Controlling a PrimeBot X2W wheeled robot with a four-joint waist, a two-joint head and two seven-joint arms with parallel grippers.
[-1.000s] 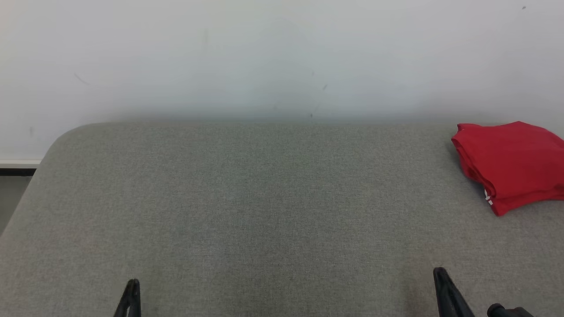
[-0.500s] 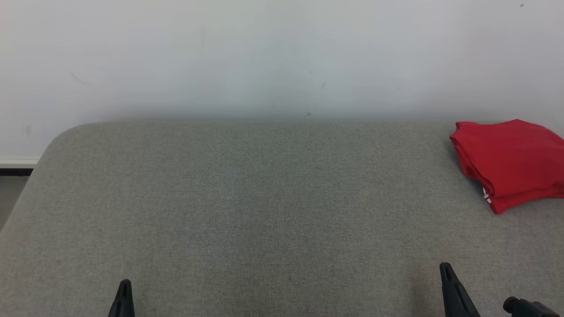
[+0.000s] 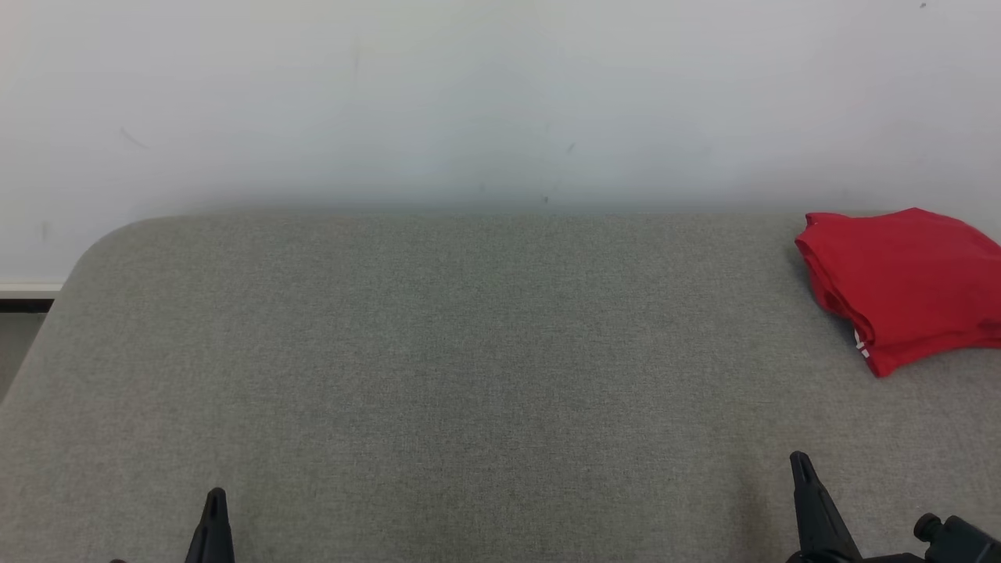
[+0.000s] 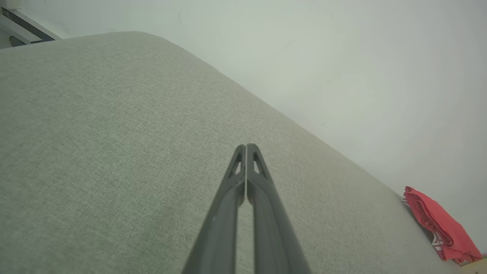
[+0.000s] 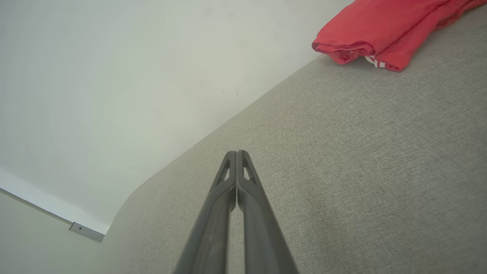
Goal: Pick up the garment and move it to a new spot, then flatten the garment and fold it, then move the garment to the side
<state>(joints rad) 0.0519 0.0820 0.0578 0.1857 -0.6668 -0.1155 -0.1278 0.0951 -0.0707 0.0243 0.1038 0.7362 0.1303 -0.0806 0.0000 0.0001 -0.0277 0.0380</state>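
So the red garment sat folded at the far right edge of the grey tabletop, ahead and right of the right gripper, well apart. The left gripper was much further off. Both had fingers pressed together, holding nothing.

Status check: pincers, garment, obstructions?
Left pincer shut, empty. Right pincer shut, empty. Red garment folded, far right on grey surface. Nothing in the way.
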